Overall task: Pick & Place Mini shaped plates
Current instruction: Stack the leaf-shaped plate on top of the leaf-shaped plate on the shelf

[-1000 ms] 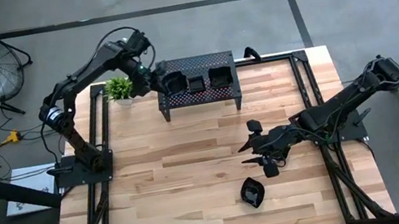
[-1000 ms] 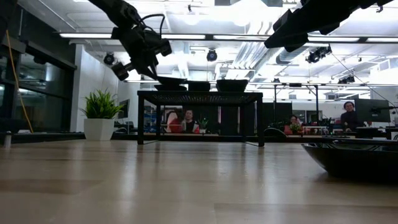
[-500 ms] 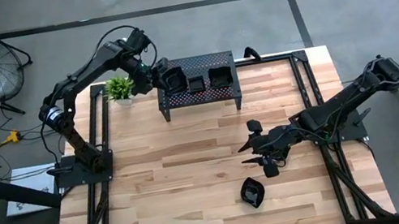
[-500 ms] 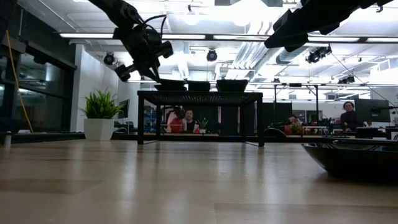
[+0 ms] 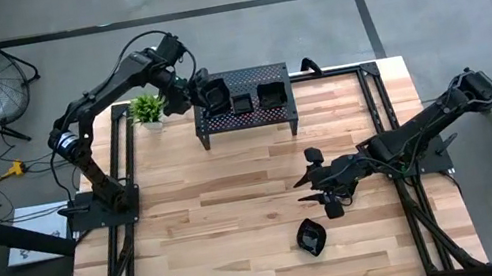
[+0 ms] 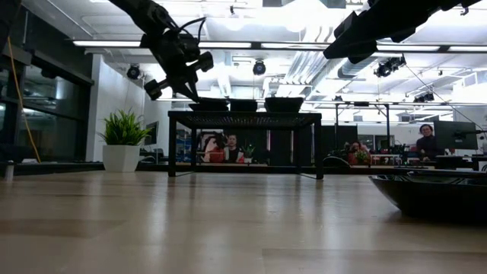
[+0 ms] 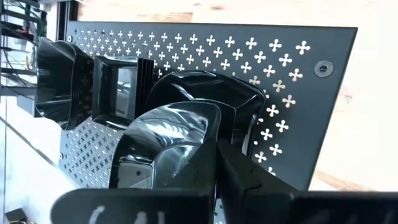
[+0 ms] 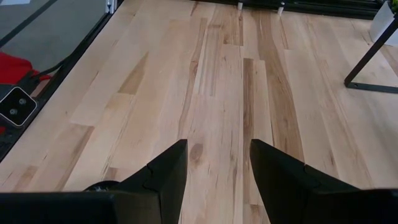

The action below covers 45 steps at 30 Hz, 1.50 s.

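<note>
Left gripper point(image 5: 200, 92) clamps mini plate point(image 7: 168, 140) over stand point(image 5: 272, 113), twelve o'clock; placing step, next lower and release. Right gripper point(image 5: 323, 198) spread, empty, waits mid-table.

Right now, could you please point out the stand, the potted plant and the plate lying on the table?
stand point(image 5: 272, 113), high view, perforated top.
potted plant point(image 5: 147, 108), high view, leaves.
plate point(image 5: 312, 239), high view, middle.

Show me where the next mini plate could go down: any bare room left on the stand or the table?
The perforated stand is crowded at its left end, where the left gripper is shut on a mini plate beside two others; its right end is taken too. The wooden table is bare on the left half. The right gripper hovers open near one plate.
</note>
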Each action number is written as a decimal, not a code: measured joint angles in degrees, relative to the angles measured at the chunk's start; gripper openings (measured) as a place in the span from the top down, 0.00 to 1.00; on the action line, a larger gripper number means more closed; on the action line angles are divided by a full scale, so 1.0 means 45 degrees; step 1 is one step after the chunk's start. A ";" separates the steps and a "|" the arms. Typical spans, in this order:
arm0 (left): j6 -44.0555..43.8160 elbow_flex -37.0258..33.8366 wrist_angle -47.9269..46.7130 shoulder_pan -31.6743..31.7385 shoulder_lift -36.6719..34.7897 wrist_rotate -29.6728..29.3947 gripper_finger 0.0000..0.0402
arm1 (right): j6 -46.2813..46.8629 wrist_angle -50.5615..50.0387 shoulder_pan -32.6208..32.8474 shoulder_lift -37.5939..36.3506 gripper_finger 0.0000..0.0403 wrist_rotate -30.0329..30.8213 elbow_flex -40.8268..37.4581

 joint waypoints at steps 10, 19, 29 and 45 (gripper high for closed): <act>-0.0594 0.0000 -0.0107 0.0000 -0.0010 0.0335 1.00 | 0.0000 0.0005 0.0000 0.0000 0.58 -0.0004 0.0000; -0.0915 0.0000 -0.0117 -0.0091 -0.0019 0.0603 1.00 | 0.0000 0.0000 -0.0001 0.0000 0.58 -0.0001 0.0000; -0.1104 -0.0143 -0.0105 -0.0248 -0.0024 0.0121 0.91 | 0.0004 0.0001 -0.0004 0.0000 0.58 0.0001 0.0000; -0.2217 -0.0155 -0.0065 -0.0248 -0.0464 -0.1719 0.87 | 0.0003 0.0005 0.0000 0.0000 0.58 -0.0002 0.0000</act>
